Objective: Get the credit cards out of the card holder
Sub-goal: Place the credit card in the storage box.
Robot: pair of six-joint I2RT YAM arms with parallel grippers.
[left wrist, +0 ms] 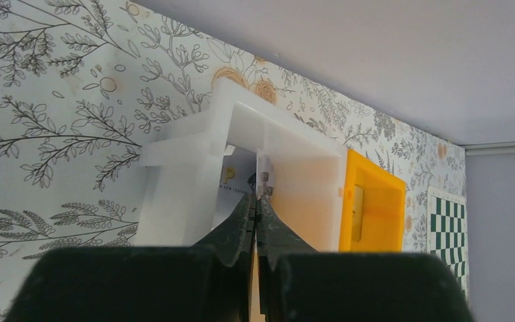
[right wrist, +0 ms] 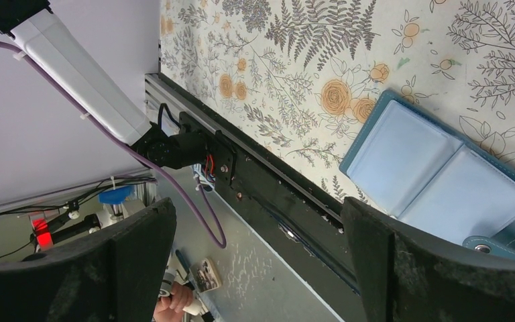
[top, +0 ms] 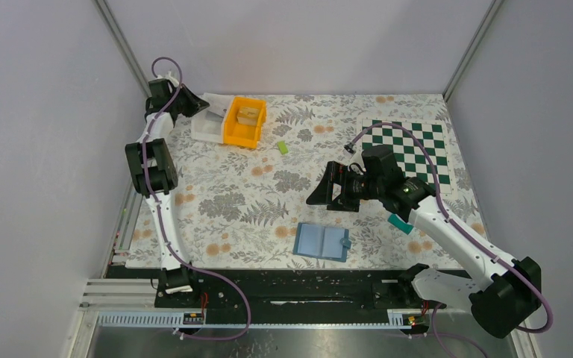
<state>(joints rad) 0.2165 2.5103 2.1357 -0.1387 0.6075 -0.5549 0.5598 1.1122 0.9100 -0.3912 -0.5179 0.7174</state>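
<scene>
Currently the right pincer (top: 327, 194) hangs released above the desk (top: 224, 209), with the open blue card holder (top: 321, 241) just beside it toward the near edge. A teal card (top: 399, 222) lies behind it, beside its arm. The left pincer (left wrist: 256, 201) is clenched at a white bin (left wrist: 181, 174), well apart from both.

Bare tablecloth (top: 224, 224) all round card holder (top: 321, 241), yellow bin (top: 240, 139) and white tray (top: 206, 130) crowd far-left corner

Top looks down on whole bench (top: 216, 205). Left wrist close on bin (left wrist: 288, 147) at 11 o'clock. Right wrist shares wallet (right wrist: 436, 174) with top.
</scene>
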